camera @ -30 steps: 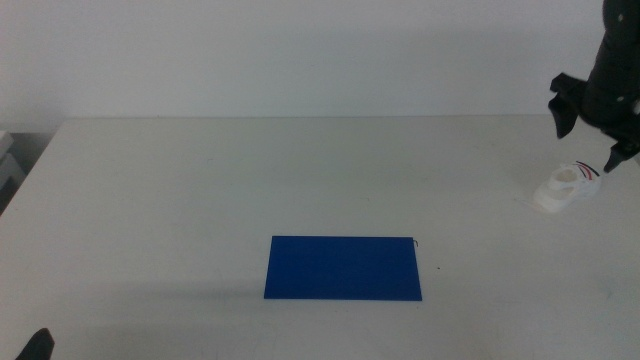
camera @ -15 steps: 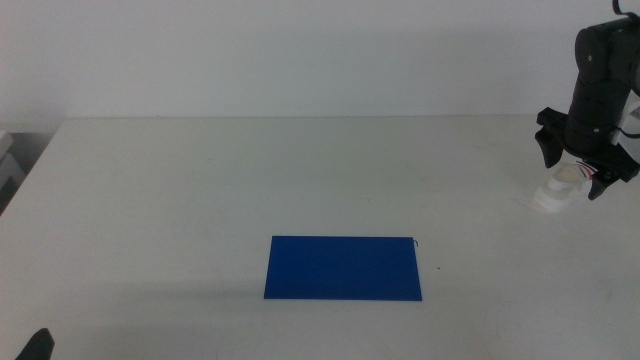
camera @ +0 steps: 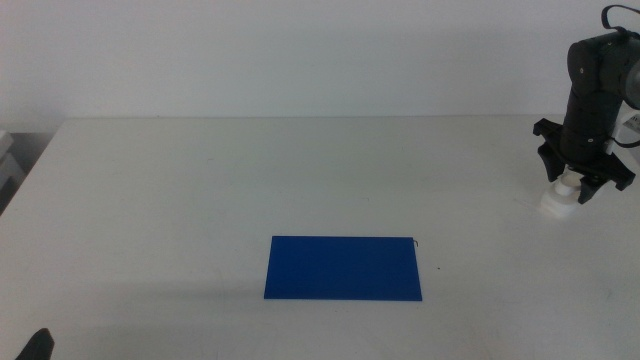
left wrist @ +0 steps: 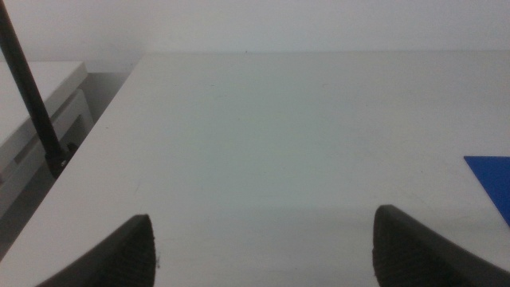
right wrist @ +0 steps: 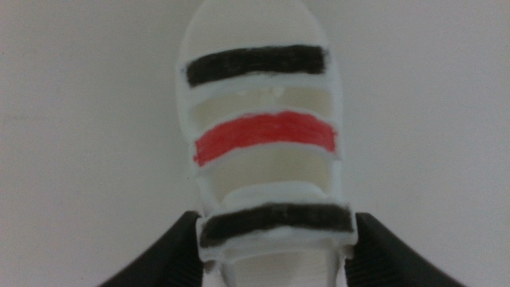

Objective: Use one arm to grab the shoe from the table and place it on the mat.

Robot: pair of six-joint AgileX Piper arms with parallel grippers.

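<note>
Seen at the far right of the bench (camera: 200,180): right hand (camera: 580,188) lowered straight down over the shoe (camera: 558,198), jaws spread, one on each side of the white sole. In the right wrist view, shoe (right wrist: 263,151) centred between the two dark jaws, which flank the strap end closely; impossible to say whether touching or just beside, so to be judged released and not yet clamped. Probably lined up this way so that closing presses on the firm sides of the thick sole rather than on the soft straps. Straps across the shoe: black, red, black, between white bands. Shoe resting flat on the bench, well apart from the mat (camera: 343,268), which lies near the front centre, flat and bare. Long carry toward centre front needed once gripped. Mat corner also visible as a blue sliver in the left wrist view (left wrist: 494,187). Left hand (left wrist: 263,247) waiting at the near left edge of the bench, jaws wide apart, holding nothing; only a dark tip of it showing at the bottom left of the middle view. Thin black pole standing beside the bench's left side in that wrist view. No brand, label or readable writing discernible on shoe, mat or arm in any view.
</note>
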